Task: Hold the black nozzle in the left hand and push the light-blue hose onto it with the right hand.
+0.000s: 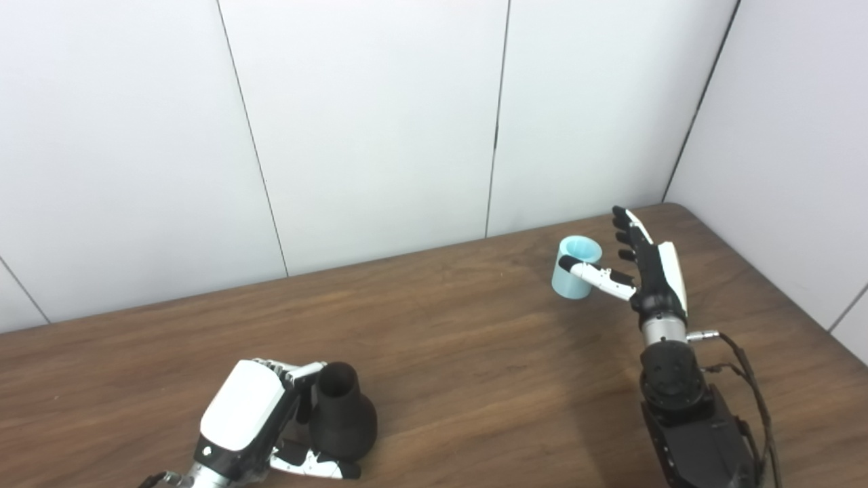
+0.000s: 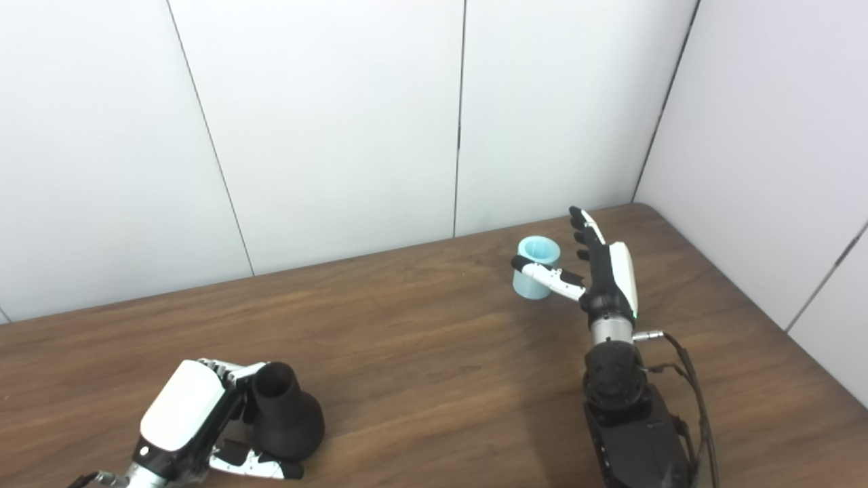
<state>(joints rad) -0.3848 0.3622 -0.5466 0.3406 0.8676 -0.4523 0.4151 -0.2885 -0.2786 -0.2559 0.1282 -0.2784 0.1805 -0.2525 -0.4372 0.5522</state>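
1 nozzle (image 1: 342, 415) in L hand (image 1: 252, 423); 1 hose (image 1: 576, 267), R hand (image 1: 647, 271) maybe touching.

No text, label, brand, number or sign can be read anywhere in either view.
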